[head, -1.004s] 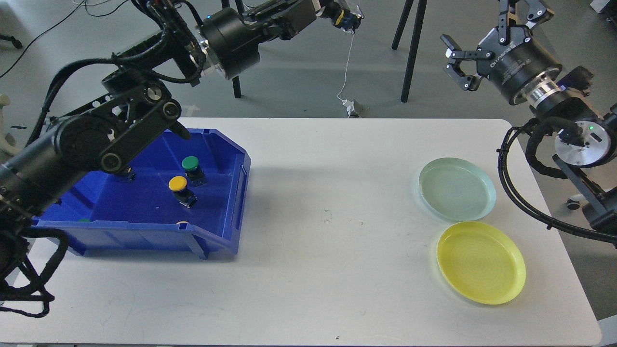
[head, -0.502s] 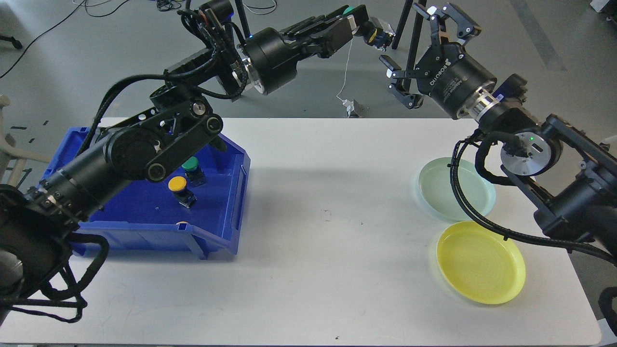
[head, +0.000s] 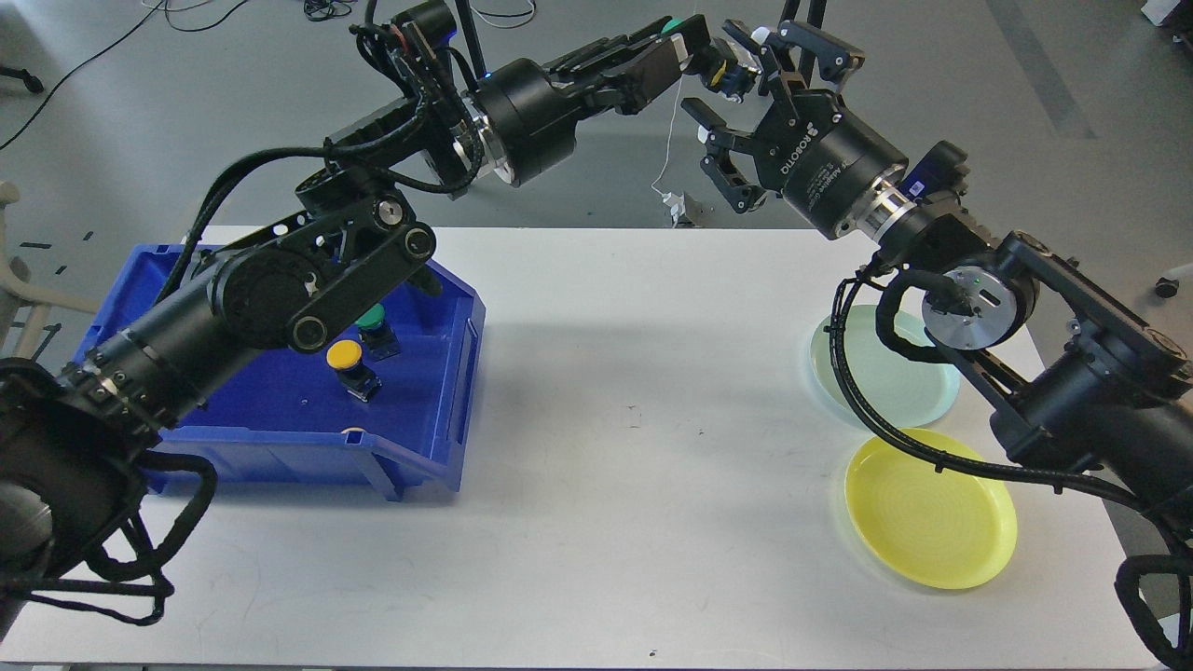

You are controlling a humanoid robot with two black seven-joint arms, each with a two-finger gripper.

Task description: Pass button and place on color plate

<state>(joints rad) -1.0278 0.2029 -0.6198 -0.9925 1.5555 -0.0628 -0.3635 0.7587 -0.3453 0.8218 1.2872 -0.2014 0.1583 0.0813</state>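
Left claw: our left claw [head: 701,58] is raised beyond the far edge of the table [head: 615,447], clenched on a button [head: 725,75] with a green cap and a yellow and blue body.
Right claw: our right claw [head: 736,102] hangs spread wide, its fingers [head: 809,47] reaching around the held button; we cannot tell whether they touch it.
Button: in the air between our two claws, well above the table and far from both plates.
Blue bin: the blue bin [head: 447,410] sits on the left of the table, holding a green button [head: 376,321] and a yellow button [head: 349,362] just beside each other.
Green plate: the pale green plate [head: 909,391] lies on the right, partly behind our right arm.
Yellow plate: the yellow plate [head: 932,522] lies just nearer us than the green one, with nothing on it.
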